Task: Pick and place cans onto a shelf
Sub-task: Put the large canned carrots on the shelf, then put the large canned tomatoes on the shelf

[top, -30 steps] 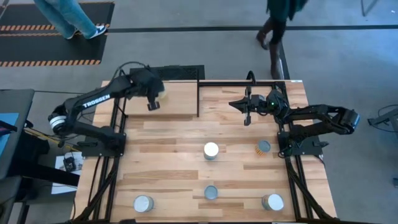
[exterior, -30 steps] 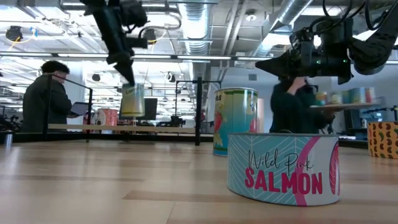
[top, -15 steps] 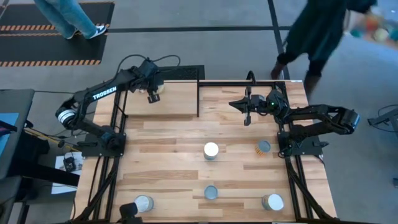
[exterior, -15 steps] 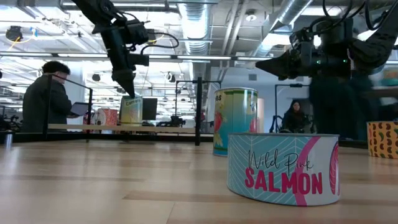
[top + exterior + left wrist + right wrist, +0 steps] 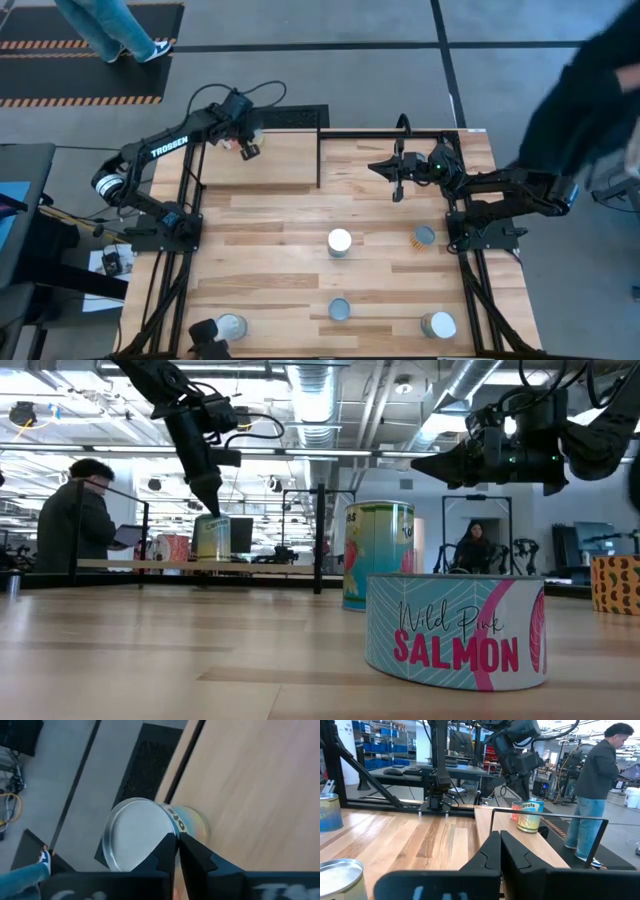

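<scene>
My left gripper (image 5: 247, 149) is near the middle of the pale shelf's far edge, fingers pointing down, shut at a can with a silver top and yellowish label (image 5: 137, 837). That can stands upright by its base on the shelf (image 5: 212, 538). My right gripper (image 5: 395, 172) hovers shut and empty above the table's far middle (image 5: 425, 465). Several other cans stand on the planked table: a white-topped one (image 5: 340, 241), an orange-labelled one (image 5: 424, 236), and others near the front (image 5: 340, 308). My left gripper's fingers (image 5: 192, 857) are closed together at the can's top rim (image 5: 169, 822), on the side toward the shelf's middle. They come from above, pointing down. The can stands upright on the shelf near its far edge. Whether the rim is between the fingertips is hidden by the fingers.
Black rods edge the shelf, with an upright post at its right end (image 5: 319, 160). A salmon can (image 5: 455, 632) and a taller green can (image 5: 378, 555) stand close to the low camera. A person passes the table's right side (image 5: 595, 95); others stand beyond the table (image 5: 72, 520).
My left gripper has gone toward the table's far left corner and down with the can. The can hung clear of the shelf a second ago and now stands on it. A person has walked along the far side toward the table's right.
</scene>
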You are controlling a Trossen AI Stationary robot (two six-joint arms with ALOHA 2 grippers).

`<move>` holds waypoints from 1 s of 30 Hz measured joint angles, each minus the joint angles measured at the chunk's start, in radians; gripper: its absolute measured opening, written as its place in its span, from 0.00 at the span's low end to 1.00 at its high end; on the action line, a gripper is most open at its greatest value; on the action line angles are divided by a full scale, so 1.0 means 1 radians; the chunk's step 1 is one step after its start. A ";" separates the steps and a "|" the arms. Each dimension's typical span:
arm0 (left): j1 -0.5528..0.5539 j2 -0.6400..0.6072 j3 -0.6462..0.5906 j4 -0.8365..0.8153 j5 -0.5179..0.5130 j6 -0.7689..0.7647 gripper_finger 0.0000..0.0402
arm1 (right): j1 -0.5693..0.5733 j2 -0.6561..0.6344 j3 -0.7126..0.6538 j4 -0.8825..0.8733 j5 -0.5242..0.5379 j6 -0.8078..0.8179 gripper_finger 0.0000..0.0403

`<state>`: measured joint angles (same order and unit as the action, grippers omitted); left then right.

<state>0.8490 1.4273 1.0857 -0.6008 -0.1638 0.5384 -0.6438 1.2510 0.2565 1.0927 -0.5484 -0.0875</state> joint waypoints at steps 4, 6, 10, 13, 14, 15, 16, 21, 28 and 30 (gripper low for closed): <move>0.000 0.000 0.001 0.000 0.002 0.000 0.09 | 0.000 0.000 0.000 0.000 0.000 0.000 0.03; 0.000 0.000 0.001 0.000 0.001 0.000 0.11 | 0.000 0.000 0.000 0.000 0.000 0.000 0.03; 0.000 -0.005 0.001 -0.005 -0.010 0.003 0.13 | 0.000 0.000 0.000 0.000 0.000 0.000 0.03; -0.005 -0.040 0.001 -0.005 -0.024 0.011 0.13 | 0.000 0.000 0.000 0.000 0.000 0.000 0.03; -0.008 -0.057 0.001 -0.002 -0.024 0.001 0.12 | 0.000 0.000 0.000 0.000 0.000 0.000 0.03; -0.011 -0.074 0.001 -0.004 -0.020 -0.018 0.12 | 0.000 0.000 0.000 0.000 0.000 0.000 0.03; -0.015 -0.093 0.000 -0.006 0.000 -0.043 0.11 | 0.000 0.000 0.000 0.000 0.000 0.001 0.03; -0.083 -0.217 -0.086 0.100 0.130 -0.125 0.05 | 0.005 0.000 0.014 0.000 0.000 0.047 0.03; -0.285 -0.364 -0.336 0.482 0.195 -0.244 0.01 | 0.109 0.000 0.071 -0.031 0.000 0.010 0.02; -0.343 -0.391 -0.416 0.625 0.199 -0.283 0.00 | 0.154 0.000 0.106 -0.088 0.001 -0.015 0.02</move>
<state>0.5059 1.0364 0.6696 0.0240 0.0349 0.2551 -0.4899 1.2510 0.3622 1.0045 -0.5472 -0.1024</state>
